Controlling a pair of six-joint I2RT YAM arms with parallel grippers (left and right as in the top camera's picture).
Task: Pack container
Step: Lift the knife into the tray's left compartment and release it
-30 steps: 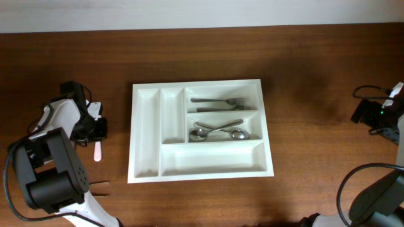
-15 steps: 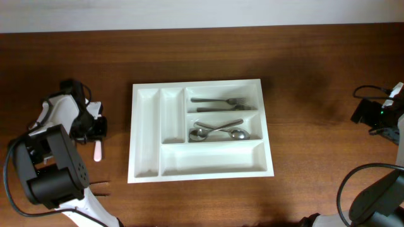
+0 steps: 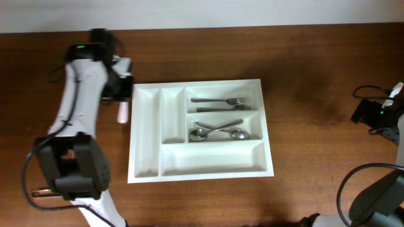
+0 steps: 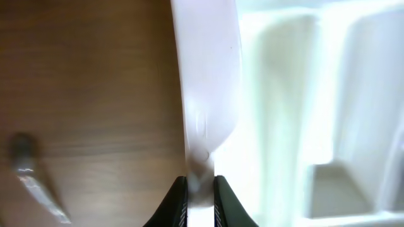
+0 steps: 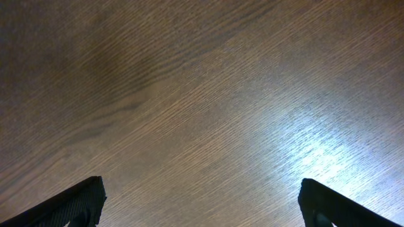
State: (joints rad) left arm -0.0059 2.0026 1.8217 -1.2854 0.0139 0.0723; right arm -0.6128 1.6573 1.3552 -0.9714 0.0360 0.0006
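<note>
Dark, grained wood counter [image 3: 315, 94] lies open around the white, smooth plastic container [image 3: 211, 159], set mid-counter with square rims. The near wide bay and the two left slots are bare; the middle bay holds spoons [image 3: 218, 130], the far bay forks [image 3: 218, 101]. The right claw [image 5: 202, 208] gapes wide over wood at the far right. The left claw [image 4: 201, 189] pinches a pale flat utensil [image 4: 208, 75] over the container's far-left rim.
</note>
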